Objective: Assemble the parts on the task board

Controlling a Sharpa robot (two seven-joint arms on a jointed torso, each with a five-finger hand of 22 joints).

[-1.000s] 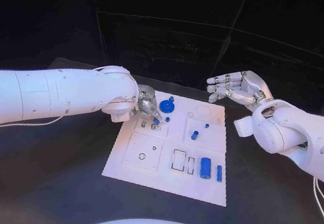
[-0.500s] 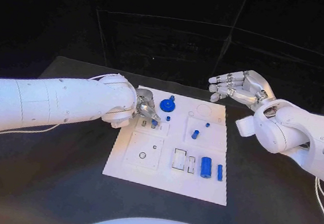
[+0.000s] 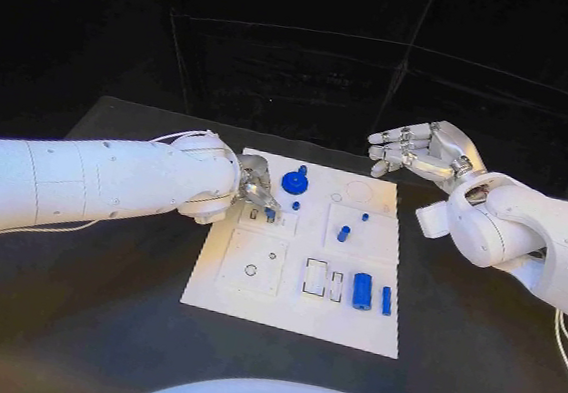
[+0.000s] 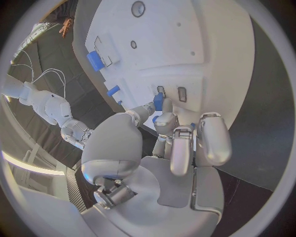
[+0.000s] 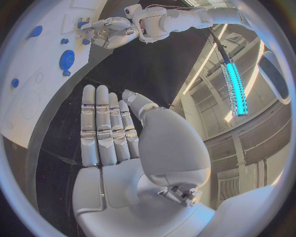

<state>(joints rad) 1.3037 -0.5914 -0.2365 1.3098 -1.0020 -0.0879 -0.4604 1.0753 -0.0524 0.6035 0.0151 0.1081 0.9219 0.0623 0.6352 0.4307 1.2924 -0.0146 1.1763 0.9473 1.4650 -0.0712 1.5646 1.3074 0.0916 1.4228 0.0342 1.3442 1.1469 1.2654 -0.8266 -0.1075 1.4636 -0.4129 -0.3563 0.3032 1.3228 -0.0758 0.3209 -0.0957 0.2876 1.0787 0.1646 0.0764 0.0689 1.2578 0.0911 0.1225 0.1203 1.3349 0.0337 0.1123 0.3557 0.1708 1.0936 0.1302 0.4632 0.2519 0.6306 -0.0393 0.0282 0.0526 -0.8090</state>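
The white task board [image 3: 254, 298] lies in the middle of the black table. My left hand [image 3: 255, 190] hovers over its far left part and pinches a small blue piece [image 3: 270, 215] between thumb and finger. In the left wrist view that piece [image 4: 158, 102] hangs just short of two small slots [image 4: 181, 94] in the board [image 4: 185, 44]. A blue disc [image 3: 295, 184], a blue peg [image 3: 343, 234], a blue cylinder [image 3: 361, 291] and a thin blue bar [image 3: 386, 301] sit on the board. My right hand [image 3: 423, 150] is raised beyond the far right corner, fingers stretched out, holding nothing.
Black table surface [image 3: 88, 328] surrounds the board on all sides. The right wrist view shows my right hand [image 5: 117, 133] flat and bare, with the left hand [image 5: 108, 32] and blue disc [image 5: 66, 58] far ahead of it on the board [image 5: 27, 94].
The left arm has shifted a little while its hand keeps the blue piece over the same spot. The right hand has stayed still.
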